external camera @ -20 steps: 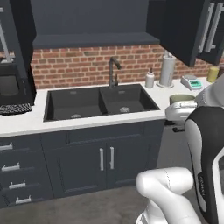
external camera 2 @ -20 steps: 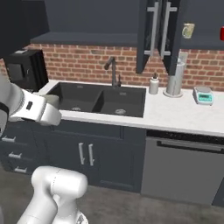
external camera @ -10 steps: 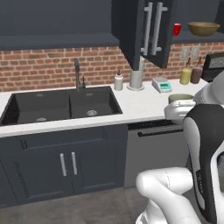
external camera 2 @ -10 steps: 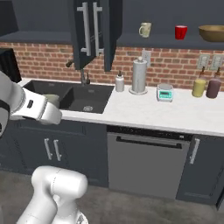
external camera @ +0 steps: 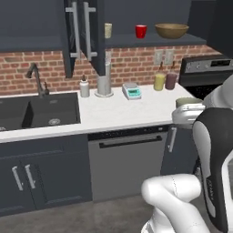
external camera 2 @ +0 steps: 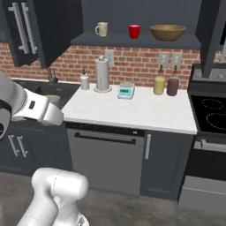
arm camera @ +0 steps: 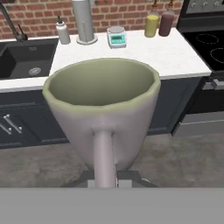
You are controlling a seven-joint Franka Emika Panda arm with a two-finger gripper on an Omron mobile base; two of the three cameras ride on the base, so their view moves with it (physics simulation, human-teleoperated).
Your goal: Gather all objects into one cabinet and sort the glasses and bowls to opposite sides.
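Your gripper is clamped on the handle of the small pale mug with olive-green rim, the handle running up the near wall of the mug. The mug sits upright in the hand, held out in front of the base cabinets and short of the white counter. In the left base view you catch its green rim just above the white forearm, and in the right base view it peeks out behind the arm on the left. Above the counter, the dark wall cabinet stands open, its door with long silver handles swung out to the left. On its shelf, left to right: beige speckled mug, red mug, wide wooden bowl, each standing apart from the next. On the counter below: soap bottle, grey paper-towel holder, small kitchen scale, yellow jar and brownish jar side by side near the wall. Sink lies to the left, stove to the right.
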